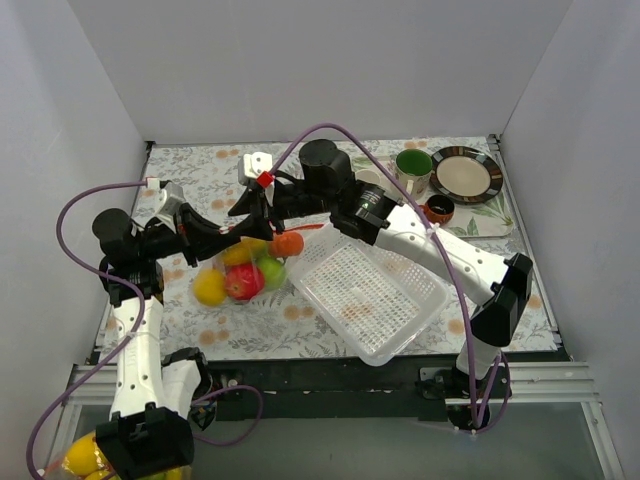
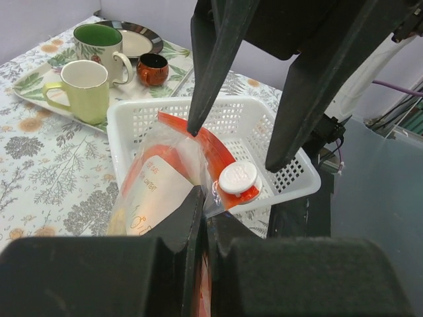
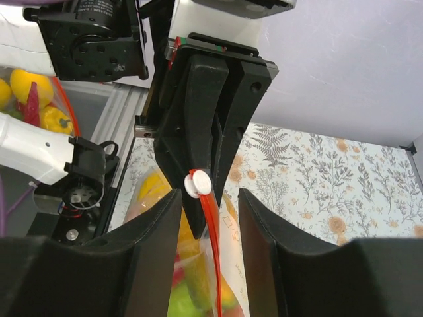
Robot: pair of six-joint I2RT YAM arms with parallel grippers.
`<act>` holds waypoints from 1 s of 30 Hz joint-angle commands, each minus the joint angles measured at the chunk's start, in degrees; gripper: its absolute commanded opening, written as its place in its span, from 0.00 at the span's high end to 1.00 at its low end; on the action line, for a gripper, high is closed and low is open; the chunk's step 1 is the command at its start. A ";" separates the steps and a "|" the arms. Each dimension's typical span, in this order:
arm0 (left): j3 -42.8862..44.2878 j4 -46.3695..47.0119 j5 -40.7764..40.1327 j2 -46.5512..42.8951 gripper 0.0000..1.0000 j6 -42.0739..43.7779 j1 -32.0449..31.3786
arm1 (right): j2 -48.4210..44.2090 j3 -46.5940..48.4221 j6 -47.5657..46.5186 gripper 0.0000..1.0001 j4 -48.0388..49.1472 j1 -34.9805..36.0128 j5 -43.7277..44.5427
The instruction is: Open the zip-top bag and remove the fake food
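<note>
We are at the opening step, and nothing is out yet. Our left gripper (image 2: 203,214) has its fingers clamped together on the top edge of the bag (image 2: 155,191), just under the red zip strip (image 2: 213,150). It holds the mouth up at centre-left of the overhead view, beside the left corner of the white basket (image 1: 400,300). The fake food (image 1: 240,275) sits inside the bag below that grip, with yellow, red, green and orange pieces bunched at the bottom. We cannot tell whether the bag's bottom rests on the table.

Our right gripper (image 3: 208,198) has its fingers apart, one on each side of the strip. The white slider (image 3: 197,185) lies between them and does not appear to touch either finger.

As we judge it, the next move is to close the right fingers on the slider. We then draw it along the strip, away from the left grip, which must stay firm so the bag does not follow.
</note>
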 commanded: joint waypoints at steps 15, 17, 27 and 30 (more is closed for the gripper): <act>-0.89 2.75 17.01 -2.55 1.00 -1.14 -0.20 | 2.79 3.70 0.29 0.44 0.82 1.40 -2.04; -1.07 2.75 16.92 -2.81 1.00 -1.31 -0.20 | 2.71 3.87 0.38 0.44 0.91 1.57 -1.87; -0.63 2.92 17.01 -2.81 1.00 -1.66 -0.28 | 1.74 3.52 -0.41 0.57 1.17 1.66 -0.99; -0.72 2.92 17.01 -3.16 1.00 -2.01 -0.28 | 1.83 3.52 -0.76 0.66 0.73 1.66 -0.72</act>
